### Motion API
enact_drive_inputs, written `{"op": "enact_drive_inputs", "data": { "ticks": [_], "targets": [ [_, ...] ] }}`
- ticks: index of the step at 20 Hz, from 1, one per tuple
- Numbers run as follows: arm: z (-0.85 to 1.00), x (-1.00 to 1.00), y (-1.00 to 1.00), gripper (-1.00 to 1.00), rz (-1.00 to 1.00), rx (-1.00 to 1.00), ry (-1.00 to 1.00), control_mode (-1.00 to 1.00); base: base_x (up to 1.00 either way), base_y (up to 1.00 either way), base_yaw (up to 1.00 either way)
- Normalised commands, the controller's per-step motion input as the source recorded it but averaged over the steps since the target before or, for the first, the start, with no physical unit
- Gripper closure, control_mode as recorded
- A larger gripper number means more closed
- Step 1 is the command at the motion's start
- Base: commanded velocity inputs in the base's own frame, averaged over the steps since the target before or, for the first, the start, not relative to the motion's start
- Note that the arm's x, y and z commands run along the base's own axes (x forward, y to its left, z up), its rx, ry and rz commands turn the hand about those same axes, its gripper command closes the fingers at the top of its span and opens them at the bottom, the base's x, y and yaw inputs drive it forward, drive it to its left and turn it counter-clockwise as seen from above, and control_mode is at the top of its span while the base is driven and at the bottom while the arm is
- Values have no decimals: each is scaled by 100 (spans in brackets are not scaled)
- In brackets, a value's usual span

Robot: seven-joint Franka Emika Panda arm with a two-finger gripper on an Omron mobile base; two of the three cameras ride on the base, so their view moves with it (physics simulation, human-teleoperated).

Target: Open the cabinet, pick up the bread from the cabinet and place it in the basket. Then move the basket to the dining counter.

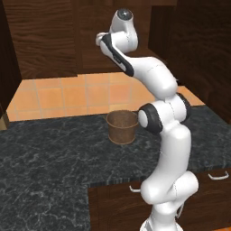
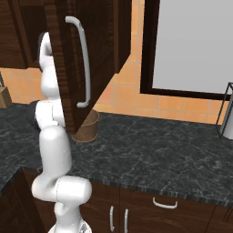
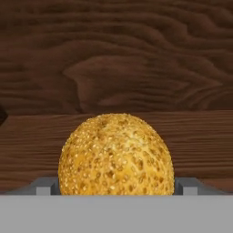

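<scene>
The cabinet (image 2: pixel 102 36) door stands swung open over the counter, its silver bar handle (image 2: pixel 84 63) facing the right base camera. My arm reaches up into the cabinet opening, and the door hides my hand in the right base view. In the hand view the bread (image 3: pixel 116 154), a round golden seeded bun, rests on the wooden shelf against the cabinet's back wall. My gripper (image 3: pixel 116 186) is open, with one fingertip (image 3: pixel 45 186) on each side of the bun. The brown woven basket (image 1: pixel 122 126) stands upright on the black counter below the cabinet, partly behind the door (image 2: pixel 88 125).
The black speckled counter (image 1: pixel 49 149) runs left and right, with low drawer fronts and small handles (image 2: pixel 164 203) under it. A wire-framed object (image 2: pixel 226 113) stands at the far right. A brown item (image 2: pixel 3 98) sits at the left edge. Orange tiles line the wall.
</scene>
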Motion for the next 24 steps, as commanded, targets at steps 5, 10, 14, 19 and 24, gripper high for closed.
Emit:
{"op": "enact_drive_inputs", "data": {
  "ticks": [5, 10, 14, 19, 24],
  "targets": [
    [-11, -1, 0, 100, 0, 1, -18, -100, 0, 0, 0],
    [30, -58, 0, 100, -2, 0, -13, -100, 0, 0, 0],
    [12, -100, -8, 100, -1, 0, -16, -100, 0, 0, 0],
    [16, -100, -19, 100, 0, 1, -16, -100, 0, 0, 0],
    [24, -100, -9, 100, 0, 4, 2, -100, 0, 0, 0]
  ]
}}
